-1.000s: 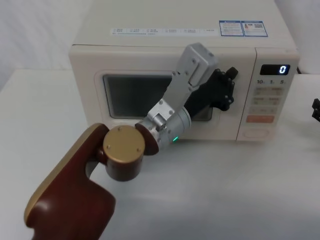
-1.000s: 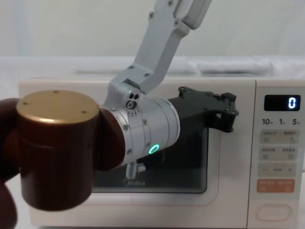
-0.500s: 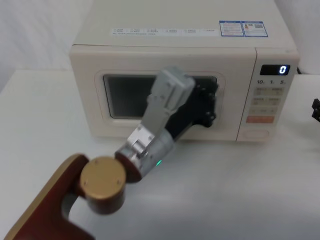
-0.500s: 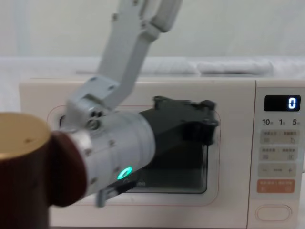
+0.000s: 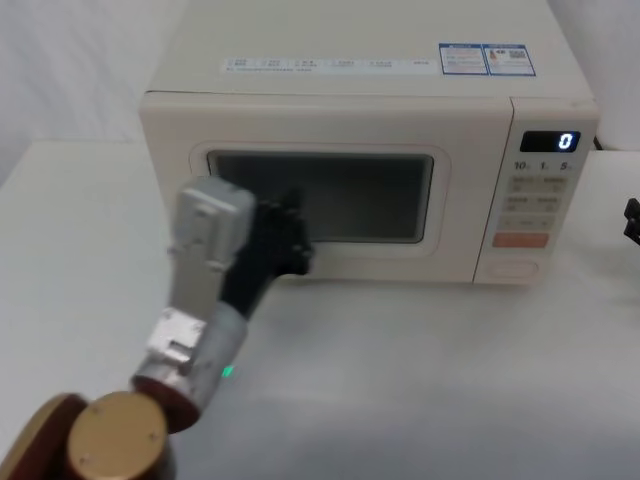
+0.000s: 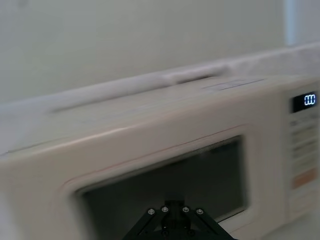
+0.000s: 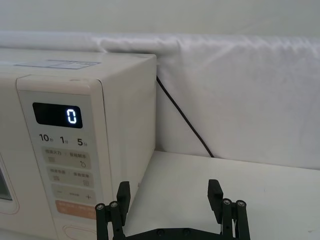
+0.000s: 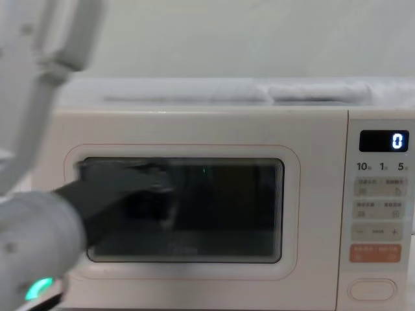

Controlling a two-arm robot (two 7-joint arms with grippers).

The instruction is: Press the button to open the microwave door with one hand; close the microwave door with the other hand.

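The cream microwave's door (image 5: 330,125) is closed, its dark window facing me; it also shows in the chest view (image 8: 194,133) and the left wrist view (image 6: 125,150). The wide pill-shaped button (image 5: 510,268) sits at the bottom of the control strip, untouched (image 8: 371,289). My left gripper (image 5: 295,240) hangs in front of the door's lower left part, a short way off it, and is blurred in the chest view (image 8: 159,188). My right gripper (image 7: 169,195) is open and empty, to the right of the microwave, beside the control strip.
The control strip (image 5: 543,200) has a lit display reading 0 (image 8: 393,140), small pale keys and an orange key (image 5: 521,238). A black cable (image 7: 182,117) runs down behind the microwave's right side. White tabletop (image 5: 420,380) lies in front.
My left arm has pulled back and swung left, from the door's right part to its lower left. The door stayed closed. The right gripper has not moved.
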